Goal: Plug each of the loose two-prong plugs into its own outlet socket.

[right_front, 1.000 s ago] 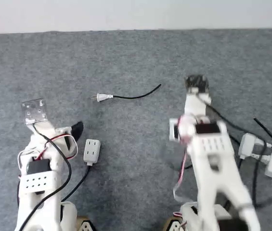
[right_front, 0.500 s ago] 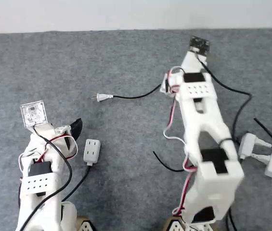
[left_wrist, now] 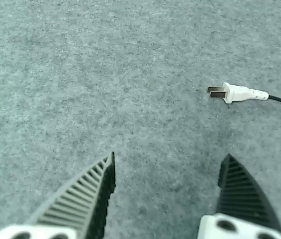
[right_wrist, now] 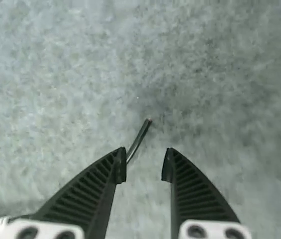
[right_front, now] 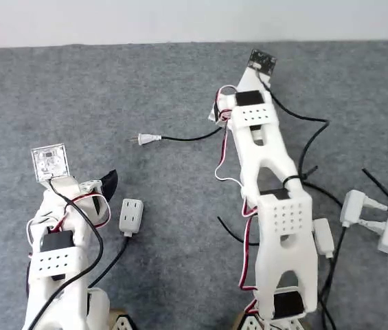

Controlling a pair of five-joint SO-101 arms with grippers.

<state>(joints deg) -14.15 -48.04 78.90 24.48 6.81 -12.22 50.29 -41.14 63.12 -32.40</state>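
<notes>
Two arms on the grey carpet, so here goes from the left. The left claw is spread wide and holds nothing, low over the carpet. A white socket lies just beside it, at its five o'clock. The plug lies flat at the claw's one o'clock, prongs pointing to nine. Its black cord trails off toward three o'clock and ends at the right claw. That one is partly apart and grips nothing, and the cord's cut end sits against one jaw's tip. If it's after the cord, I'd shift sideways to centre it in the gap. I'd also bite further from the tip so it can't slip. More white adapters sit at the table's four o'clock.
</notes>
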